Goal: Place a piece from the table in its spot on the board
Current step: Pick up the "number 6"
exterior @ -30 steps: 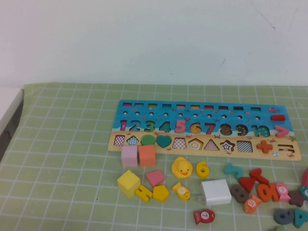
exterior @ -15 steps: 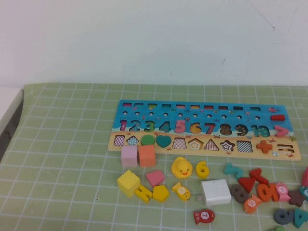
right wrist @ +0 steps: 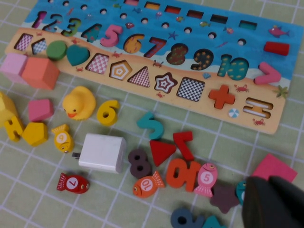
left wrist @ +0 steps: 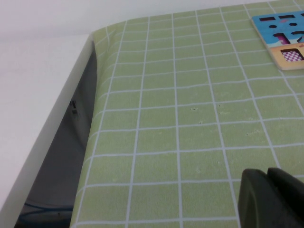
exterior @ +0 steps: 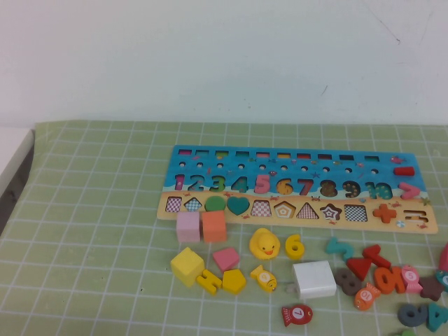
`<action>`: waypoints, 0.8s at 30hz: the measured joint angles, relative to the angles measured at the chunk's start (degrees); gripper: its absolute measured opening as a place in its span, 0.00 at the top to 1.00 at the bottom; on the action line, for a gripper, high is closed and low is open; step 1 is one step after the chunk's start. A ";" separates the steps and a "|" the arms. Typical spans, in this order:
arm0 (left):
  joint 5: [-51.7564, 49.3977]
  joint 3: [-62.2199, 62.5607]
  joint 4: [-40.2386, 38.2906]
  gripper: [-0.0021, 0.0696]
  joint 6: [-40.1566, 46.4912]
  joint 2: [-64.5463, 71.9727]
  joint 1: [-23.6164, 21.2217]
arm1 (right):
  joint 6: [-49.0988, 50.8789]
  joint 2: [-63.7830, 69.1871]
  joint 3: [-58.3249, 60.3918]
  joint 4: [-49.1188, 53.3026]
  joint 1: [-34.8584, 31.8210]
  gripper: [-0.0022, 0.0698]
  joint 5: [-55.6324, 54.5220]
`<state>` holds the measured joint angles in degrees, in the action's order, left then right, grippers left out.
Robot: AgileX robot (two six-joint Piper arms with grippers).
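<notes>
Lower centre of high view: yellow "6" [exterior: 295, 246] beside rubber duck [exterior: 265, 243], below board [exterior: 294, 187]; right gripper [right wrist: 275, 202] clenched, empty; left gripper [left wrist: 270, 198] also clenched, empty.

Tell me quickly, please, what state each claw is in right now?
Left claw: low over the bare mat, closed, empty.
Right claw: closed, empty, above the loose pieces.

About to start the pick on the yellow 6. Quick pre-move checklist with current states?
1. Yellow 6 flat on the table, beside the duck, untouched: ok.
2. The 6 slot on the board empty: ok.
3. Nothing stacked on the 6: ok.
4. Right gripper above the loose pieces, fingers shut, must open first: not ok.
5. Left gripper parked over bare mat: ok.
</notes>
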<state>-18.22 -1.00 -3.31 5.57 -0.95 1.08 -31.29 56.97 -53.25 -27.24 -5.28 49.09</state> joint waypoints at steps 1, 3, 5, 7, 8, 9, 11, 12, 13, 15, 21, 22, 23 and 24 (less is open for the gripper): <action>0.00 0.00 0.00 0.97 0.00 0.00 0.00 | 0.00 0.10 0.00 -0.54 0.00 0.97 0.00; 0.00 0.00 0.00 0.97 0.00 0.00 0.00 | -0.52 0.40 0.00 -2.31 0.09 0.97 0.00; 0.00 0.00 0.00 0.97 0.00 0.00 0.00 | -1.92 1.65 0.00 -4.54 2.07 0.97 -0.38; 0.00 0.00 0.00 0.97 0.00 0.00 0.00 | -2.44 3.19 0.00 -4.97 4.52 0.97 -1.17; 0.00 0.00 0.00 0.97 0.00 0.00 0.00 | -2.57 4.21 0.00 -4.97 6.03 0.97 -1.74; 0.00 0.00 0.00 0.97 0.00 0.00 0.00 | -2.58 5.14 0.00 -4.70 7.60 0.97 -2.20; 0.00 0.00 0.00 0.97 0.00 0.00 0.00 | -2.66 7.66 0.00 -3.82 10.56 0.97 -3.19; 0.00 0.00 0.00 0.97 0.00 0.00 0.00 | -2.66 8.70 0.00 -3.53 11.61 0.97 -3.76; 0.00 0.00 0.00 0.97 0.00 0.00 0.00 | -2.66 10.01 0.00 -3.25 12.81 0.97 -4.57; 0.00 0.00 0.00 0.97 0.00 0.00 0.00 | -2.45 12.40 0.00 -3.01 14.93 0.97 -6.23; 0.00 0.00 0.00 0.97 0.00 0.00 0.00 | -1.83 20.67 -0.57 -0.93 23.16 0.97 -10.73; 0.00 0.00 0.00 0.97 0.00 0.00 0.00 | -1.29 22.28 -1.23 -0.09 24.64 0.97 -10.87; 0.00 0.00 0.00 0.97 0.00 0.00 0.00 | -0.54 23.92 -2.01 1.02 26.04 0.97 -11.08; 0.00 0.00 0.00 0.97 0.00 0.00 0.00 | 0.20 25.25 -2.84 2.05 27.12 0.97 -11.09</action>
<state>-18.22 -1.00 -3.31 5.57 -0.95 1.08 -31.09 82.22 -56.09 -25.19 21.83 38.00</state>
